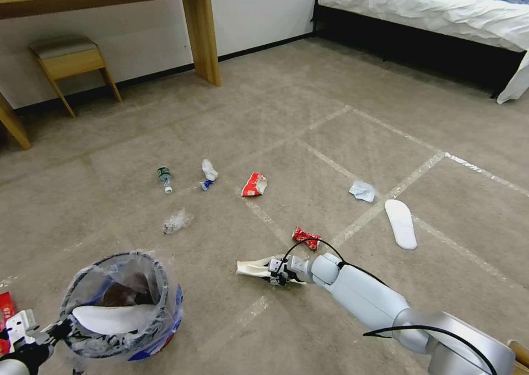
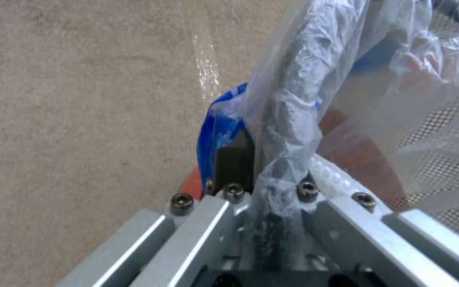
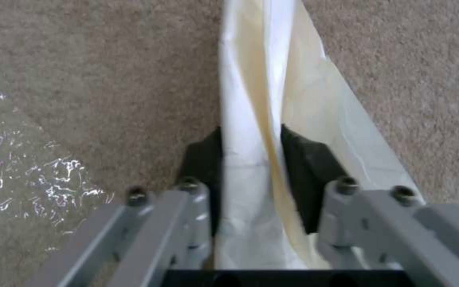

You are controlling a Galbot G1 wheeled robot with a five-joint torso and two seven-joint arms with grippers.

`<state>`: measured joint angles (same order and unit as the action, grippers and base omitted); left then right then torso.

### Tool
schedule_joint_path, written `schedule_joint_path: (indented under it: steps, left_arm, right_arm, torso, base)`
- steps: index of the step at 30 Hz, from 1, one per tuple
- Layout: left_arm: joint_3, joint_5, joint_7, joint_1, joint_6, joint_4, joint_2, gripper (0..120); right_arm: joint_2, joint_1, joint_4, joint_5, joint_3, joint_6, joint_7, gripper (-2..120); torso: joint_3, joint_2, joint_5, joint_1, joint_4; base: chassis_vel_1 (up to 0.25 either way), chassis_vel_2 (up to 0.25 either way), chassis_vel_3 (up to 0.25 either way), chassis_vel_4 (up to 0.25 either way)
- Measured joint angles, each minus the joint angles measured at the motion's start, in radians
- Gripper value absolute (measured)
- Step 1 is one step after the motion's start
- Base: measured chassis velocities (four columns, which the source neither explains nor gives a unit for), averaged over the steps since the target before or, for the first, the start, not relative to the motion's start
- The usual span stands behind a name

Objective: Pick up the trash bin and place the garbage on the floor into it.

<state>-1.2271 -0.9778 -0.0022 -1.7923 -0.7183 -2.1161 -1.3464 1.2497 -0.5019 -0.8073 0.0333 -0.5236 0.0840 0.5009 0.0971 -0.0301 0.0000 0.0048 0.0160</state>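
Right hand [image 3: 251, 175] clenched on a folded cream-white paper [image 3: 272, 99] down on the floor [image 1: 308, 121]; left hand [image 2: 269, 167] gripping the trash bin [image 1: 124, 306] by its bagged rim.
Bin at lower left, an insole inside. Scattered beyond: red wrapper [image 1: 305, 237], second white insole [image 1: 400, 223], crumpled paper [image 1: 362, 191], green-labelled bottle [image 1: 165, 178].

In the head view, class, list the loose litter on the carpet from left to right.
Green-labelled bottle → clear plastic → crumpled white-and-blue wrapper → red-and-white wrapper → small red wrapper → crumpled paper → white insole.
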Motion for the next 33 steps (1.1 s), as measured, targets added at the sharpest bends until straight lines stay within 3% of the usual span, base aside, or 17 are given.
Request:
schedule_joint_path:
  steps: [6, 19, 25, 33]
  left_arm:
    - [0.000, 0.000, 0.000, 0.001, 0.000, 0.000, 0.004, 1]
    - [0.007, -0.002, -0.008, 0.007, -0.001, -0.006, 0.013, 1]
    - [0.014, -0.013, -0.018, 0.003, -0.008, -0.034, 0.023, 1]
    - [0.034, -0.047, -0.047, 0.017, -0.016, -0.082, 0.046, 1]
  right_arm:
    - [-0.014, -0.015, -0.024, 0.014, 0.018, 0.007, -0.010, 2]
    - [-0.123, -0.053, -0.215, 0.153, 0.112, -0.006, -0.034, 0]
    - [-0.186, -0.080, -0.495, 0.415, 0.243, -0.004, -0.127, 0]
    - [-0.216, -0.089, -0.781, 0.601, 0.281, -0.010, -0.240, 0]
  torso:
    - [0.000, 0.000, 0.0001, 0.000, 0.0000]
    - [0.000, 0.000, 0.0000, 0.000, 0.0001]
    - [0.000, 0.000, 0.0000, 0.000, 0.0000]
    - [0.000, 0.000, 0.0000, 0.000, -0.0001]
  base:
    - [0.000, 0.000, 0.000, 0.000]
    - [0.000, 0.000, 0.000, 0.000]
    - [0.000, 0.000, 0.000, 0.000]
    - [0.000, 0.000, 0.000, 0.000]
